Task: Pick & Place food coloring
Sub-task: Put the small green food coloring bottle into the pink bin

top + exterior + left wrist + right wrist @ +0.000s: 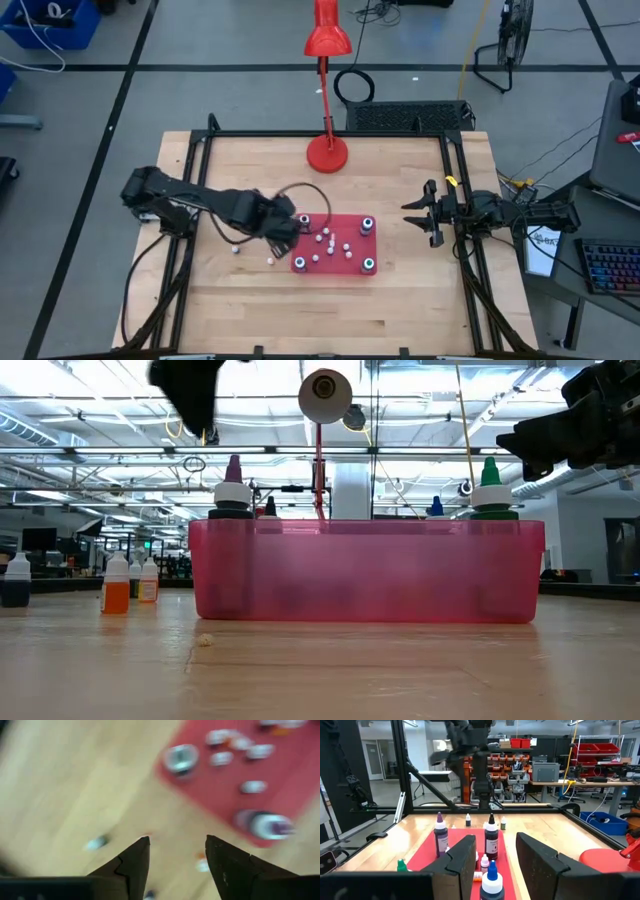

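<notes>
Here the left gripper hangs at the left edge of the red tray, fingers apart and empty. Most food coloring bottles stand in the tray; a few stand left of it. The right gripper waits right of the tray, fingers partly apart, holding nothing.

A large open workshop or lab: red storage bins on shelving, work benches in the background, bare ceiling trusses, taped concrete floor.
</notes>
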{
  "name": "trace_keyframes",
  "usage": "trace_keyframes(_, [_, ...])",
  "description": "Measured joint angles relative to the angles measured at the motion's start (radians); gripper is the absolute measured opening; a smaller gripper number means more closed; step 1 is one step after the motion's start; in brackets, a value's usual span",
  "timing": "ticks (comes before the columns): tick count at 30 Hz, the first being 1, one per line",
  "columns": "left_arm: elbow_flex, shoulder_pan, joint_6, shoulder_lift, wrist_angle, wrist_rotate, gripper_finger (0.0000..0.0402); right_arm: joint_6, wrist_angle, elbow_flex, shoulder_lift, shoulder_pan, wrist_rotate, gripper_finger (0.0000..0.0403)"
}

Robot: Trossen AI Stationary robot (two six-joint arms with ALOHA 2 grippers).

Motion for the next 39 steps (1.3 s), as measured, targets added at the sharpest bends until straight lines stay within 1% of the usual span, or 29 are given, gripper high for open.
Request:
trace_keyframes(3, [-0.076, 0.009, -0.076, -0.055, -0.032, -0.040, 0.0214, 0.000, -0.001, 0.000, 0.001, 0.000, 0.000, 0.0130])
trace_keyframes(6, [-0.191, 0.032, -0.106, -0.119, 0.030, -0.041, 0.0239, 0.000, -0.001, 0.000, 0.001, 0.000, 0.000, 0.0130])
trace_keyframes(10, [-0.373, 0.090, -0.116, -0.187, 0.108, -0.005, 0.0271, 0.000, -0.001, 0.000, 0.001, 0.000, 0.000, 0.0130])
trace_keyframes(14, [-0.516, 0.156, -0.121, -0.219, 0.178, 0.041, 0.0287, 0.000, -0.001, 0.000, 0.001, 0.000, 0.000, 0.0130])
trace_keyframes(17, [-0.595, 0.214, -0.087, -0.225, 0.231, 0.076, 0.0288, 0.000, -0.001, 0.000, 0.001, 0.000, 0.000, 0.0130])
trace_keyframes(22, [-0.685, 0.303, 0.008, -0.224, 0.345, 0.137, 0.0273, 0.000, -0.001, 0.000, 0.001, 0.000, 0.000, 0.0130])
trace_keyframes(25, [-0.716, 0.345, 0.045, -0.223, 0.389, 0.145, 0.0264, 0.000, -0.001, 0.000, 0.001, 0.000, 0.000, 0.0130])
trace_keyframes(32, [-0.778, 0.418, 0.090, -0.224, 0.407, 0.138, 0.0253, 0.000, -0.001, 0.000, 0.001, 0.000, 0.000, 0.0130])
trace_keyframes(39, [-0.865, 0.466, 0.138, -0.224, 0.542, 0.180, 0.0253, 0.000, -0.002, 0.000, 0.001, 0.000, 0.000, 0.0130])
